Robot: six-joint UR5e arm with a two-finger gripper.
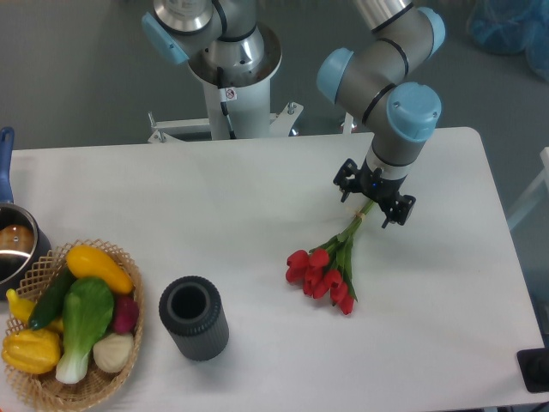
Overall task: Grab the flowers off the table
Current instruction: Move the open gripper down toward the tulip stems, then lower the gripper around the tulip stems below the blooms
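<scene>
The gripper (371, 199) hangs over the stem end of the flowers (326, 268), its 2 fingers spread wide with 1 on each side of the thin green stems and nothing held between them. The bunch lies flat on the table (257, 206), red heads toward the near edge and stems running up and right under the claw. To do this step well, I would keep the stems centred in the gap and descend straight until the fingertips are just off the tabletop, then close across the stems near the tie (a grab too far out at the tips would likely let the heavy heads droop or slip). To the left, a wicker basket (34, 384) holds a yellow squash, a green leafy vegetable, a dark red radish and other produce; a dark cylindrical cup (195, 318) stands empty beside it, and a pot (15, 249) sits partly cut off at the left edge.
</scene>
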